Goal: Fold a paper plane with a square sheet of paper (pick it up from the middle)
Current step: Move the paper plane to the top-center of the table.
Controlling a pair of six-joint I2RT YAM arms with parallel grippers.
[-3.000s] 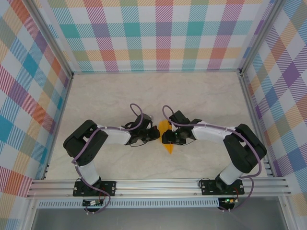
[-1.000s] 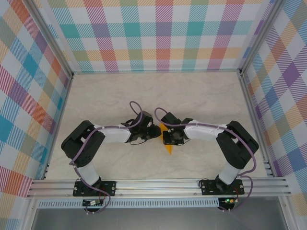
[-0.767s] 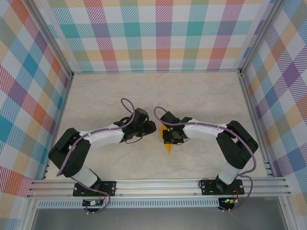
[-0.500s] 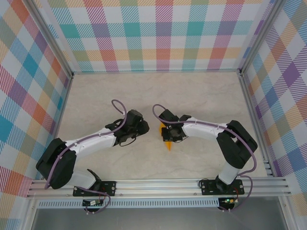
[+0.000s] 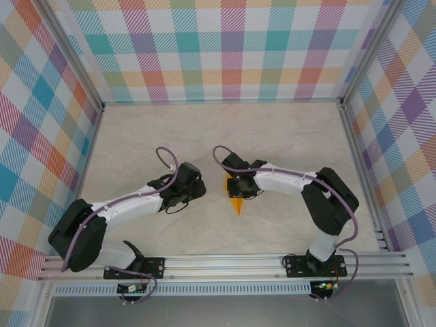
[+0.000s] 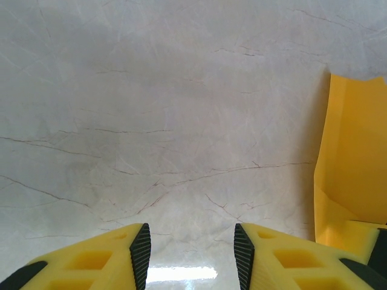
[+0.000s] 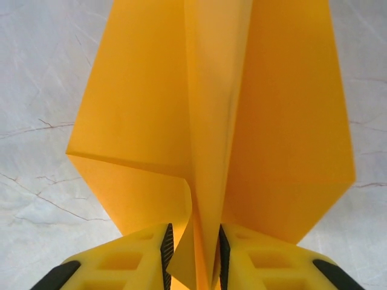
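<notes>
The orange paper plane (image 7: 284, 121), a creased pointed wedge, lies on the marble table (image 5: 272, 136) with its tip (image 5: 237, 208) toward the near edge. In the right wrist view its raised centre fold stands between the jaws of my right gripper (image 7: 193, 254). Those jaws are slightly parted and hold the fold loosely, with a flap curling against the left pad. In the top view my right gripper (image 5: 238, 189) sits over the wedge's wide end. My left gripper (image 6: 192, 254) is open and empty over bare table. It is left of the paper's edge (image 6: 354, 169).
Checked walls close in the table on three sides. An aluminium rail (image 5: 225, 262) runs along the near edge by the arm bases. Bare marble extends behind both grippers and out to the left and right.
My left arm has drawn back to the left, away from the paper, and its jaws have opened. My right gripper's jaws have narrowed around the fold and shifted slightly farther away.
</notes>
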